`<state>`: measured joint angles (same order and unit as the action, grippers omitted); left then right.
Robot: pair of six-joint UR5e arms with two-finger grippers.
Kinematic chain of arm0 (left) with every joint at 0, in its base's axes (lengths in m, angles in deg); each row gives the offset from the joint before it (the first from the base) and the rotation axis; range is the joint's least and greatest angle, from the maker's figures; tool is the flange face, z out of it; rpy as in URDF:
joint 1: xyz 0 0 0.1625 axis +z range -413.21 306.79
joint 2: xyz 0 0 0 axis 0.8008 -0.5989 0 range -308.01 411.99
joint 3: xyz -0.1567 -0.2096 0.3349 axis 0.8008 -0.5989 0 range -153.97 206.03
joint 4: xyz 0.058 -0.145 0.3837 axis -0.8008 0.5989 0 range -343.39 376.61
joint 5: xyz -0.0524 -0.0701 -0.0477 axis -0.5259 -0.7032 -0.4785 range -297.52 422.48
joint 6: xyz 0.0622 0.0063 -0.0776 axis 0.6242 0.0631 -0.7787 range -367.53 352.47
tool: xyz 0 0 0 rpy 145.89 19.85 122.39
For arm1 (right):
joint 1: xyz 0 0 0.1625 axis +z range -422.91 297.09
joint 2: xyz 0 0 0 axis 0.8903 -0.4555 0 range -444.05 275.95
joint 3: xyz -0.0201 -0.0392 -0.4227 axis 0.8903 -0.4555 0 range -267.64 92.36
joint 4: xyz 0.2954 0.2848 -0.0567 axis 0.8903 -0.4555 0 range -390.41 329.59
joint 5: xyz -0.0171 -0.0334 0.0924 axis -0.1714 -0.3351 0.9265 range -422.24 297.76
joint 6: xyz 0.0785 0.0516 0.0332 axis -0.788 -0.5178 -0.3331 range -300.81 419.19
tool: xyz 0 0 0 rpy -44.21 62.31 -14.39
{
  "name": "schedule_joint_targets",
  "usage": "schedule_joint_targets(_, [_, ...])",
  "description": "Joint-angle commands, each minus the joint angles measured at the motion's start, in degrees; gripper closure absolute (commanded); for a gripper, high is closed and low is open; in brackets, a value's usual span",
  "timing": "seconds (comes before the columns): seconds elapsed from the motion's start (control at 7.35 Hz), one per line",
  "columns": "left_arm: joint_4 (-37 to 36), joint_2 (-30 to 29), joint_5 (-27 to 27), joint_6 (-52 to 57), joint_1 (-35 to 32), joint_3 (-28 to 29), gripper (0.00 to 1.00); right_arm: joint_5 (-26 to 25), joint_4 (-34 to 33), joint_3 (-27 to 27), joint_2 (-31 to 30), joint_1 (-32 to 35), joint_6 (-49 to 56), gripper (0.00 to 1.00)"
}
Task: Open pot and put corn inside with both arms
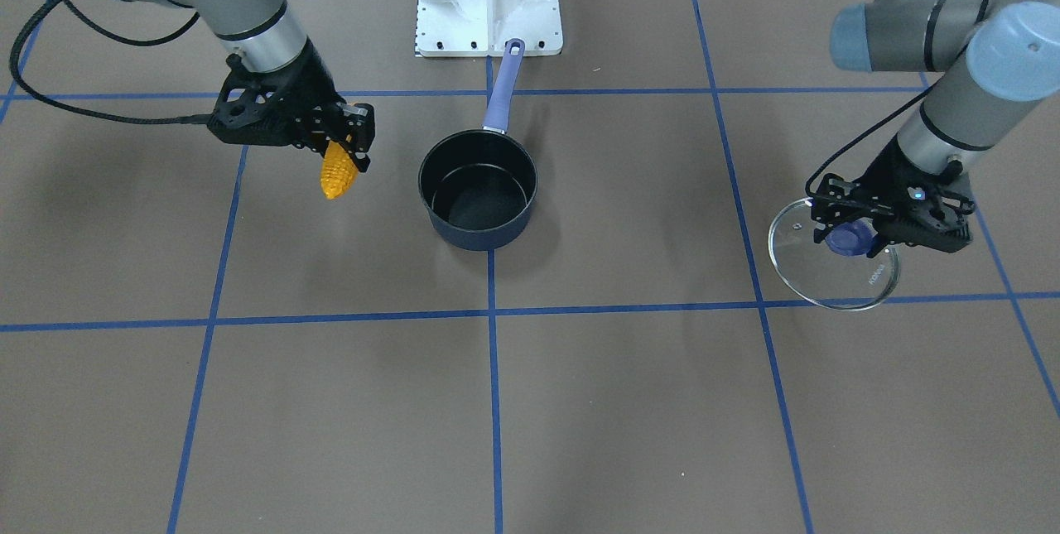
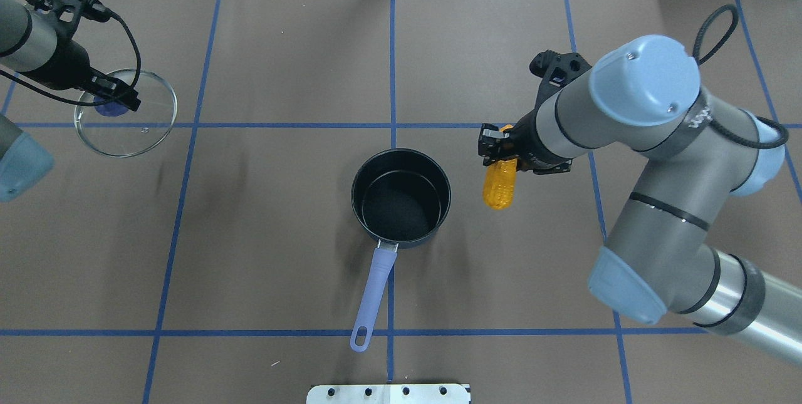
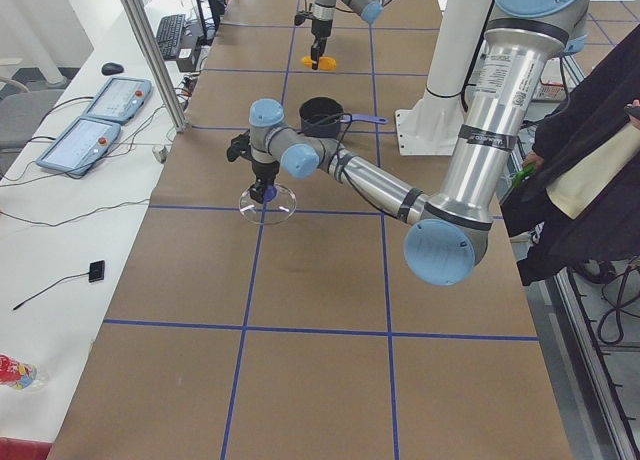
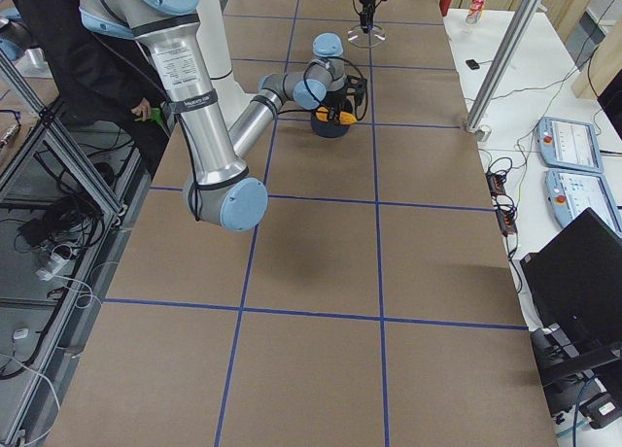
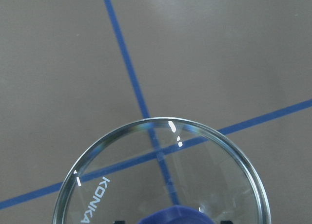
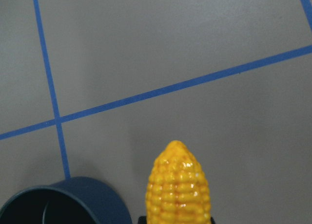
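Note:
The navy pot (image 2: pixel 401 197) stands open at the table's middle, its lavender handle (image 2: pixel 371 294) pointing toward the robot base; it also shows in the front view (image 1: pixel 478 189) and at the right wrist view's lower left (image 6: pixel 63 204). My right gripper (image 2: pixel 501 155) is shut on the orange-yellow corn (image 2: pixel 499 183), held above the table to the pot's right; the corn also shows in the front view (image 1: pixel 338 172) and the right wrist view (image 6: pixel 179 185). My left gripper (image 2: pixel 111 98) is shut on the purple knob of the glass lid (image 2: pixel 135 125), held at the far left, also in the front view (image 1: pixel 836 265) and the left wrist view (image 5: pixel 161 180).
The white robot base plate (image 1: pixel 489 0) stands behind the pot's handle. Blue tape lines (image 2: pixel 393 59) cross the brown table. A person stands beside the table in the side views (image 3: pixel 590 170). Control pendants (image 4: pixel 573 146) lie on a side bench.

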<state>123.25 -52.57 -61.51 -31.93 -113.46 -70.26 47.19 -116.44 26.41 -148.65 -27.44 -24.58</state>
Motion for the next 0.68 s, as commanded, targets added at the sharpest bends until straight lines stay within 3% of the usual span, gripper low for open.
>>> schedule_joint_targets(0.0, [10.0,3.4,-5.4,4.3,-4.1,8.0,0.48,-7.1,-4.3,0.4,4.5,-7.0,-4.3,0.92])
schedule_joint_targets(0.54, [15.8,10.9,-7.1,5.8,-5.0,7.6,0.48,-11.3,-8.2,-4.8,12.5,-10.8,-5.8,0.92])
